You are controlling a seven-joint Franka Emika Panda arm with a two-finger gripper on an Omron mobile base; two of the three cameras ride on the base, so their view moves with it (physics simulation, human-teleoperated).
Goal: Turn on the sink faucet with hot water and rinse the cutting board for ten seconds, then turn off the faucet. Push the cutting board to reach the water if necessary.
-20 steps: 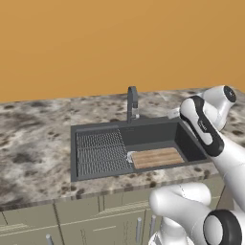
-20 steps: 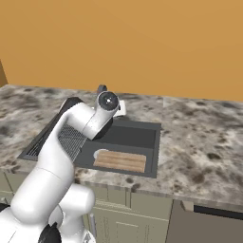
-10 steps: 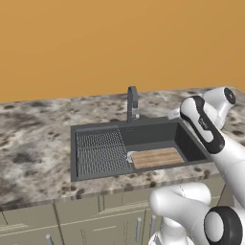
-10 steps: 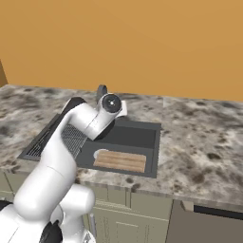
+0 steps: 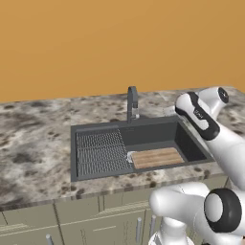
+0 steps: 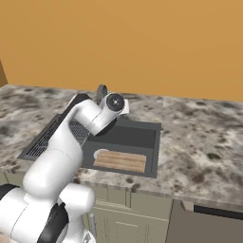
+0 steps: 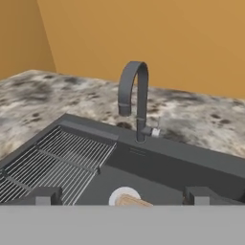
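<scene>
We hold our gripper (image 7: 122, 195) up above the sink (image 7: 191, 162), aimed at the faucet (image 7: 136, 98), because we think the lever comes first. Our two fingers (image 7: 42, 195) are spread wide and hold nothing. The faucet stands just ahead of them, past the gap. No water runs yet. One board (image 5: 157, 157) lies flat in the sink, below the fingers. We count one faucet, one sink, one board.
</scene>
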